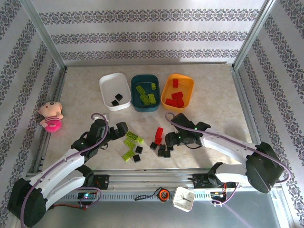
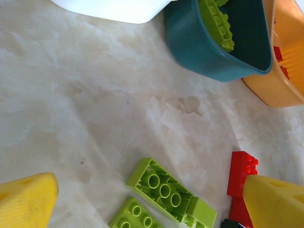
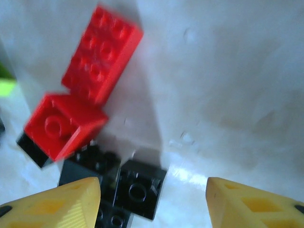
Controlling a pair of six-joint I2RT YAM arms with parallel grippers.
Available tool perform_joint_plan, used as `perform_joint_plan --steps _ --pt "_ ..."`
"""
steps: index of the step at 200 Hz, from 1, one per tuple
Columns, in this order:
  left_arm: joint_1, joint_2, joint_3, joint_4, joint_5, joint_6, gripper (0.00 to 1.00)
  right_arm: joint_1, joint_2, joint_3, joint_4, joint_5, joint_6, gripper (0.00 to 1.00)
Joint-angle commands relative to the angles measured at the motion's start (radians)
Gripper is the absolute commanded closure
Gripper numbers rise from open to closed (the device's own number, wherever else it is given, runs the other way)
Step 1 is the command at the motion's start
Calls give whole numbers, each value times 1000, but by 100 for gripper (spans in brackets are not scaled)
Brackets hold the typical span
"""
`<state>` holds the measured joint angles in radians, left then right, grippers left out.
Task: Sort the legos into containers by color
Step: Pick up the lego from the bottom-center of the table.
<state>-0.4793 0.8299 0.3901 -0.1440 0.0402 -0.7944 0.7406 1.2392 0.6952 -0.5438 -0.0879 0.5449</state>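
Right tool (image 3: 153,202) was held spread above black bricks (image 3: 137,190) beside red bricks (image 3: 102,52). Left tool (image 2: 149,202) was spread wide over green bricks (image 2: 161,187). Farther back on the desk (image 1: 213,95), a white tub (image 1: 114,85), a teal tub (image 1: 134,90) and an orange tub (image 1: 190,85) were lined up.

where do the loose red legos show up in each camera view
top external: loose red legos near the centre, just above the black legos.
left wrist: loose red legos at the lower right edge.
right wrist: loose red legos at upper left, large and close, black legos below them.
shared landmark: lime green legos lie to their left in every view, only a green blur at the right wrist's left edge.
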Motion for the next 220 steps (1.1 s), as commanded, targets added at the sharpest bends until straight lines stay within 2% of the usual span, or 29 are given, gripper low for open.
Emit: perform_joint_plan --steps 1,49,164,198,220 --pt "11 -11 -10 21 -17 -15 0 33 20 -14 7 -41 20 40" --pt "21 -12 -13 6 -21 -14 0 48 58 -17 -1 -41 -11 46" --pt "36 -10 -28 18 -18 -34 0 69 159 -19 60 -39 -18 45" --pt "37 -11 -28 13 -19 -34 0 71 197 -7 22 8 -28 51" --pt "38 -11 -27 7 -19 -33 0 73 200 -7 -5 36 -34 50"
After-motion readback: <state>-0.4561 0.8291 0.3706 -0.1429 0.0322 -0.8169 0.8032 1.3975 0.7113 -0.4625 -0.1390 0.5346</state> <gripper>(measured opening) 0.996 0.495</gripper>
